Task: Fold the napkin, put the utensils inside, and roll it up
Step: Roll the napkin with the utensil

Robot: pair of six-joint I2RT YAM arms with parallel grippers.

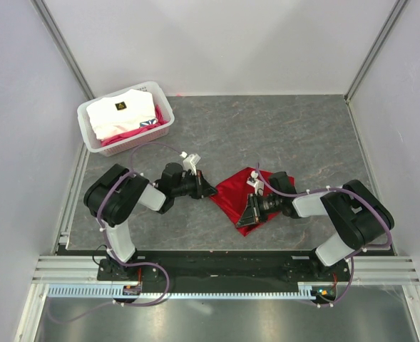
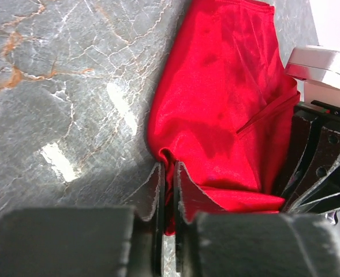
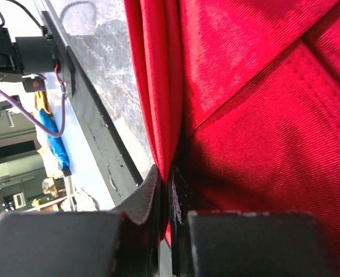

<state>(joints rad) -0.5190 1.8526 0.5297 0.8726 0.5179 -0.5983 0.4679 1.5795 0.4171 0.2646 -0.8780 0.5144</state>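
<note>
- Left wrist: our left gripper pinches the napkin at its left corner, mid table; right gripper clamps its near fold.
- Thin bites. If we pull unevenly, cloth slips and we get a skewed fold.

Black-white arms, purple cables, dark jaws.

White basket far left of me, folded white and pink cloths inside, grey marbled bench

Red napkin bunched at centre, white basket far left
</note>
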